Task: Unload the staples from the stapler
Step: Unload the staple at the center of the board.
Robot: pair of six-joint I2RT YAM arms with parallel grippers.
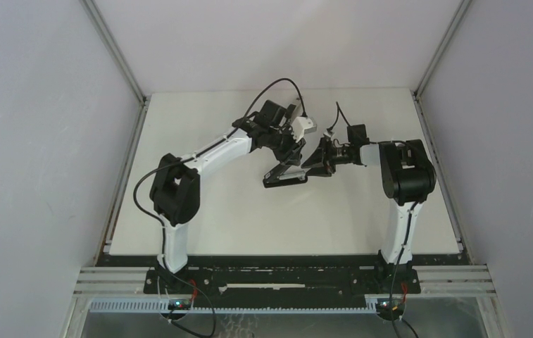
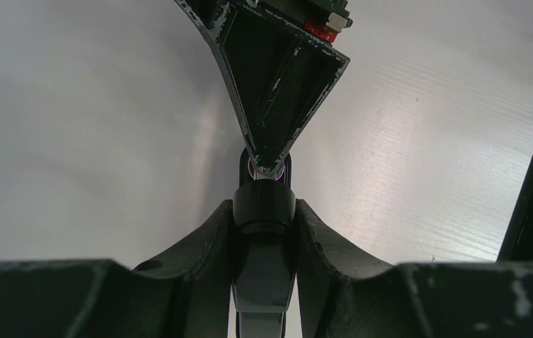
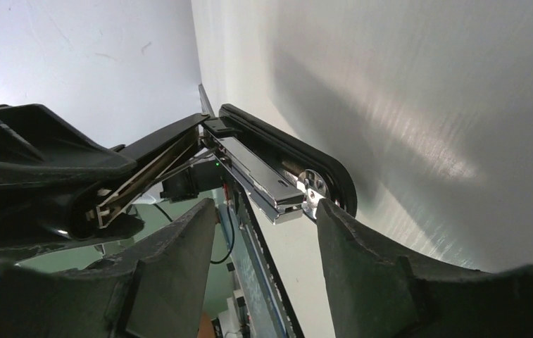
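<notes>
Your left gripper [image 2: 263, 211] pinches the black stapler [image 1: 284, 176] by its body, fingers pressed on both flanks, holding it just toward 12 o'clock of the table [image 1: 249, 225] centre; the stapler is hinged open, its silver magazine [image 3: 256, 172] bared; your right gripper [image 3: 265, 211] sits at its 3 o'clock end, fingers spread either side of the magazine tip; whether staples lie inside, you cannot tell.

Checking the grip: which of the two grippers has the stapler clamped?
The left gripper: its fingers squeeze the black stapler. The right gripper is open, jaws astride the metal magazine.
</notes>
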